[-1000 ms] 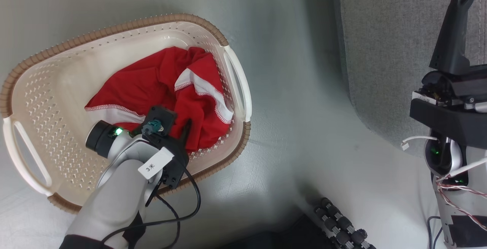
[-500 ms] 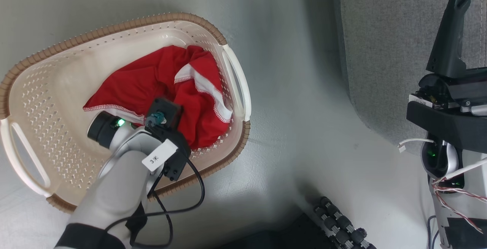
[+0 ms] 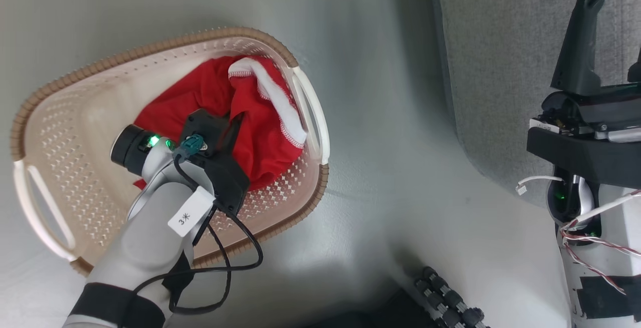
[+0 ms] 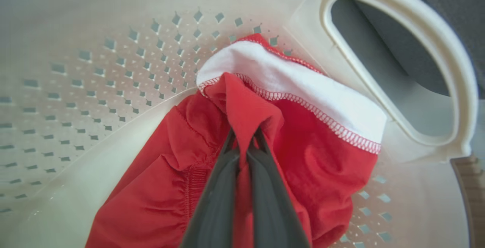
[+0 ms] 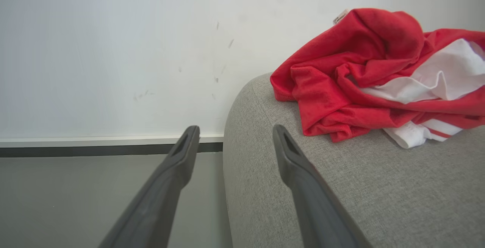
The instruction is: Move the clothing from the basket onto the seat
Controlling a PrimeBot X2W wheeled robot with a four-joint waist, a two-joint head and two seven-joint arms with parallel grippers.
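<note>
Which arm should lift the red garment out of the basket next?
Left. The left tool is shut on a fold of the red garment inside the basket. The right tool is open at the edge of the sofa cushion, where a second red garment lies, away from the basket.

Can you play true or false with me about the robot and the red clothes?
1. The left claw is pinching the red garment inside the basket. True.
2. The right claw is holding something. False: it is open, with nothing between its fingers.
3. Some red clothes are lying on the seat. True.
4. The basket is blue. False: it is cream-white with a brown rim.
</note>
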